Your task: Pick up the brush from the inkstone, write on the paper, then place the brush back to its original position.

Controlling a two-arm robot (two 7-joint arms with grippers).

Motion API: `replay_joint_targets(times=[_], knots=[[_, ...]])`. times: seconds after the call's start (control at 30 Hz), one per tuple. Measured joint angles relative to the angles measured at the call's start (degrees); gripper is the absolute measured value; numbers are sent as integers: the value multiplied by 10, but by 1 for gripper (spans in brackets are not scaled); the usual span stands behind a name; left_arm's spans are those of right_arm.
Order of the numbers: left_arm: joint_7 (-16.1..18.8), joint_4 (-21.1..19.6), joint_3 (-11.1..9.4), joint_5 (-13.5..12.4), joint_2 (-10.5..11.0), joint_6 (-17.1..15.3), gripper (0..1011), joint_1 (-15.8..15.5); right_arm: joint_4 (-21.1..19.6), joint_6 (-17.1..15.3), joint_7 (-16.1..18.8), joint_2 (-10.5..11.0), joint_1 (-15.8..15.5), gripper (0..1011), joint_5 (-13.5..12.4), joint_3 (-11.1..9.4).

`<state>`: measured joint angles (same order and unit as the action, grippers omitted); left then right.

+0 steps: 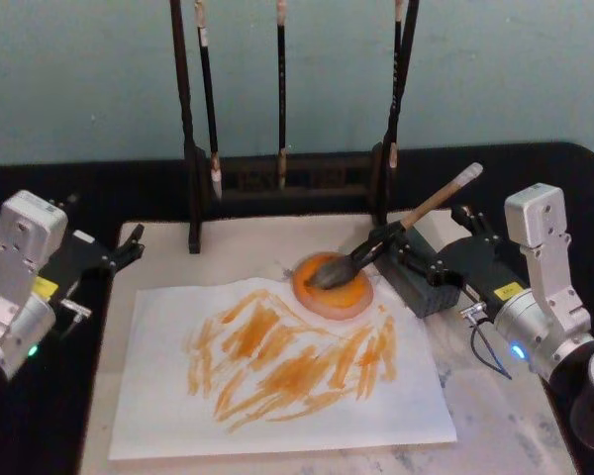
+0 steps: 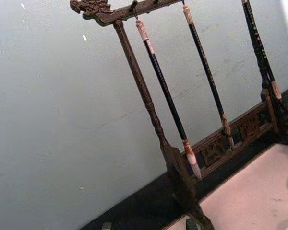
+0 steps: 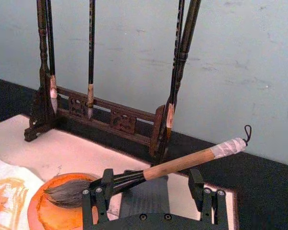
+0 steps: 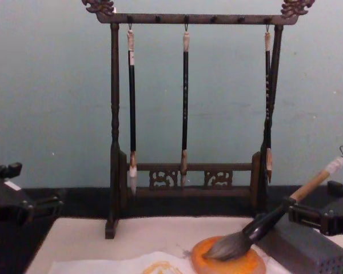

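The brush lies slanted, its grey bristles on the round orange inkstone and its pale handle propped on a grey block. My right gripper is open, both fingertips short of the brush, and nothing is gripped. The right wrist view gives the same: brush crossing beyond the spread fingers, bristles on the inkstone. The paper in front is covered with orange strokes. My left gripper is parked open at the table's left edge.
A dark wooden rack with three thin hanging brushes stands at the back of the beige mat. A black tabletop surrounds the mat, and a pale blue-green wall rises behind it. The chest view has the rack and the grey block.
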<state>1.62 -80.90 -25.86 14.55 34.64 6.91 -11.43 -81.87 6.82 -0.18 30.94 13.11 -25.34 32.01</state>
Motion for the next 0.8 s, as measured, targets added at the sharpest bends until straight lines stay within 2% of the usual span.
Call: replay_joint_targets(times=[0.8], knots=[[0, 0, 0, 0, 0, 0, 1001, 0, 0, 0, 0, 0, 0, 1000, 0, 0]])
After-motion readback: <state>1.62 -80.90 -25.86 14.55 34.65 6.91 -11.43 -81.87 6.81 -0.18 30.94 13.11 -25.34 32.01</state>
